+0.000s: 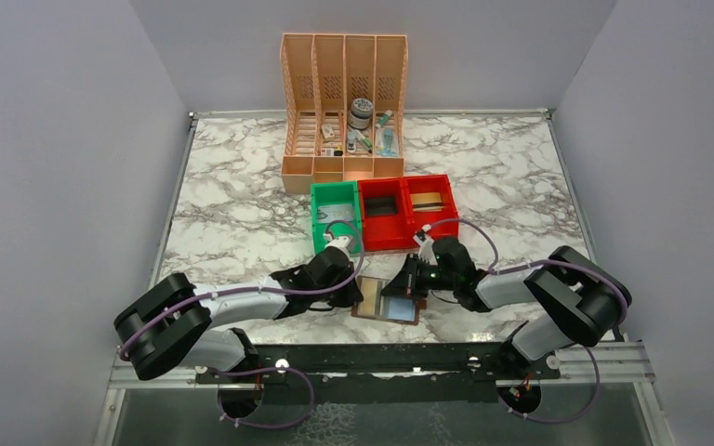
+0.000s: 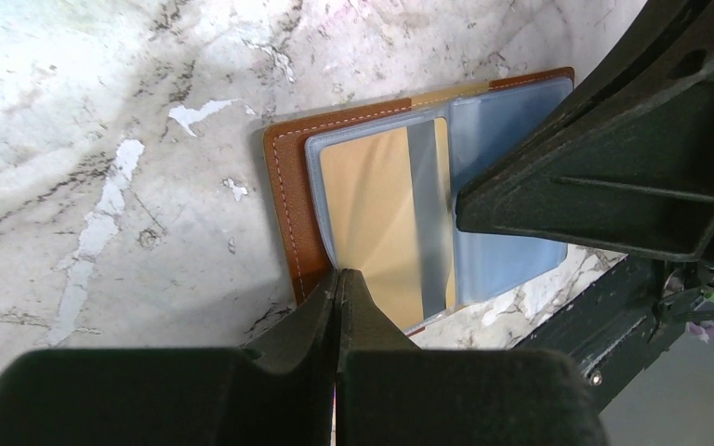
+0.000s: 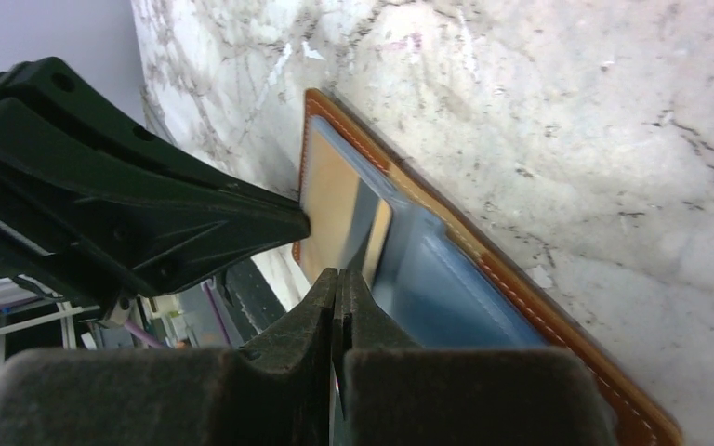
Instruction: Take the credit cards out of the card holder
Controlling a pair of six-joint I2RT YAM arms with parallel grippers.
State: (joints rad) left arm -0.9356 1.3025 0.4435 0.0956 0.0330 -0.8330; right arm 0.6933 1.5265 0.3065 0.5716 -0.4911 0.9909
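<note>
The brown card holder (image 1: 386, 312) lies open on the marble near the table's front edge. It also shows in the left wrist view (image 2: 288, 195) and the right wrist view (image 3: 539, 288). A tan credit card (image 2: 372, 214) sits in its clear left sleeve, and an empty pale blue sleeve (image 2: 511, 260) is on the right. My left gripper (image 2: 339, 274) is shut, with its tips at the holder's near left edge. My right gripper (image 3: 337, 276) is shut by the grey stripe of the tan card. Both grippers (image 1: 358, 290) (image 1: 402, 283) meet over the holder.
A green bin (image 1: 335, 216) and red bins (image 1: 407, 212) stand just behind the grippers. A peach file organiser (image 1: 344, 102) stands further back. The black mounting rail (image 1: 381, 358) runs along the table's front edge, right by the holder.
</note>
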